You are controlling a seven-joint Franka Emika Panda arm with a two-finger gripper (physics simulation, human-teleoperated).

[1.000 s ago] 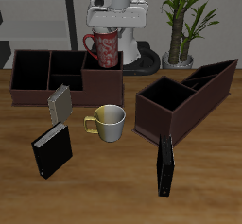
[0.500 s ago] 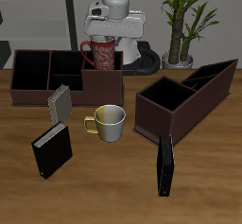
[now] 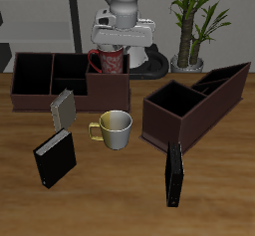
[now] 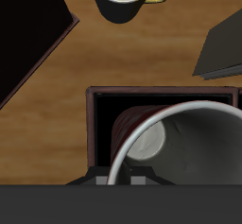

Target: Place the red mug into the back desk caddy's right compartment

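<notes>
Wooden tabletop fills most of the exterior view, with a potted plant [image 3: 194, 21] at the upper right. At the upper left lies the back desk caddy [image 3: 70, 81], long, dark and divided in three. My gripper [image 3: 110, 43] hangs over its wide end section, the right compartment [image 3: 108, 78], in the upper centre. The red mug [image 3: 108, 58] is only partly lowered between those walls; my wrist view shows its pale rim [image 4: 180, 143] above them. My fingers grip it. The placing looks nearly done; lowering the mug further, letting go and lifting clear remain. A cream-yellow mug [image 3: 114, 128] stands in the centre.
</notes>
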